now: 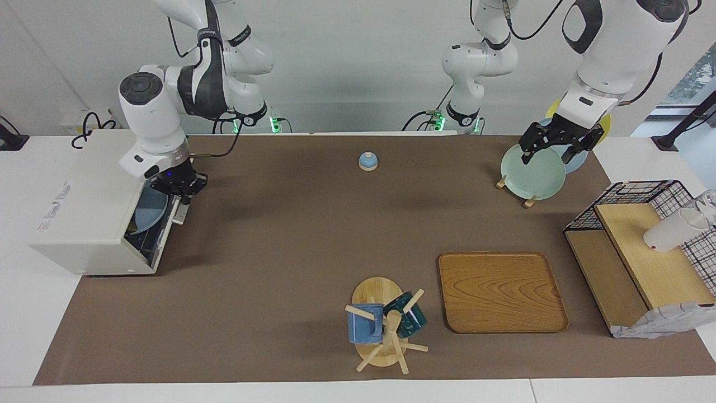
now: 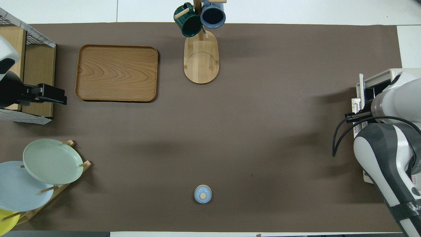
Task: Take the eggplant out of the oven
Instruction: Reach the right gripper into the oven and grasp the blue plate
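Facing view: the off-white oven (image 1: pixel 84 224) sits at the right arm's end of the table (image 1: pixel 291 235); its glass door (image 1: pixel 162 232) hangs part-way down, and the right claw (image 1: pixel 180 184) is shut on the silver handle (image 1: pixel 178 214) along the door's top edge; inside the opening a pale blue plate (image 1: pixel 150 211) shows, with a small yellowish-dark shape at its lower edge; whether that is the eggplant cannot be told, so the eggplant, judged to be inside the oven, is not plainly seen; the left claw (image 1: pixel 554 146) hangs with fingers spread high over the wooden shelf, and that arm waits.

Overhead view: the right arm's white and grey links cover most of the oven (image 2: pixel 378 79); only its corner and the door edge (image 2: pixel 361 93) show, and the right claw shows dark at that edge; the left claw (image 2: pixel 54 98) shows as a dark bar over the shelf (image 2: pixel 36 72) at the left arm's end.

Risks, as judgement: the door is only part open, so the handle could slip from the closed claw and the door swing back up; pulling outward rather than along the hinge arc could drag the whole oven across the table; reaching in before the door lies flat could strike the door edge or the plate; the dark eggplant may be hard to find in the dark cavity.
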You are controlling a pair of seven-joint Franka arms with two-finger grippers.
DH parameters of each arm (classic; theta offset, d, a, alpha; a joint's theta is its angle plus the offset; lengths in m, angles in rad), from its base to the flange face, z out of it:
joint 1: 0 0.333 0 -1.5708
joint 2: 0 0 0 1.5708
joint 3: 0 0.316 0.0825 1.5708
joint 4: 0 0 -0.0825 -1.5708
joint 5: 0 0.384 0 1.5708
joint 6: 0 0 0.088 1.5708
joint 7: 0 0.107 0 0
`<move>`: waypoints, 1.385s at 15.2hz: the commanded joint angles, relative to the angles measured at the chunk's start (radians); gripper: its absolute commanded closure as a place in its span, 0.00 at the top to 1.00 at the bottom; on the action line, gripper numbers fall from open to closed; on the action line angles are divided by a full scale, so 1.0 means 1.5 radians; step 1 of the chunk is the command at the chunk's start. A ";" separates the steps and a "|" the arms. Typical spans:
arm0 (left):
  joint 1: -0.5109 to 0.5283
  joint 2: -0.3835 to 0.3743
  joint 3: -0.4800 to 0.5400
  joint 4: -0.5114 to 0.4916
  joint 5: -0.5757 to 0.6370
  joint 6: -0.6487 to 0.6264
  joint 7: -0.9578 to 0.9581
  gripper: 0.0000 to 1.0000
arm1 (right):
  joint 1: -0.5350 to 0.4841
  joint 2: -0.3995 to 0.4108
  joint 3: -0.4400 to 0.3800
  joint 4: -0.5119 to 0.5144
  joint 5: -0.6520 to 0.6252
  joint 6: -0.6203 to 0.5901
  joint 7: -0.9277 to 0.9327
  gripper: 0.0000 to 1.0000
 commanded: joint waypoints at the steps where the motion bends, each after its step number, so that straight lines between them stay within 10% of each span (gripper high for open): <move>1: 0.006 -0.011 -0.003 -0.015 -0.010 0.013 0.000 1.00 | -0.011 0.053 -0.001 -0.016 0.013 0.094 0.005 0.00; 8: 0.007 -0.011 -0.002 -0.016 -0.018 0.012 0.003 1.00 | 0.032 0.081 0.003 -0.042 0.023 0.169 0.052 0.00; 11: 0.007 -0.011 -0.002 -0.015 -0.018 0.004 0.003 0.00 | 0.033 0.090 0.003 -0.058 0.029 0.191 0.057 0.00; 21: 0.007 -0.011 -0.002 -0.015 -0.018 -0.001 0.003 0.00 | 0.093 0.083 -0.002 0.003 0.061 0.075 0.106 0.07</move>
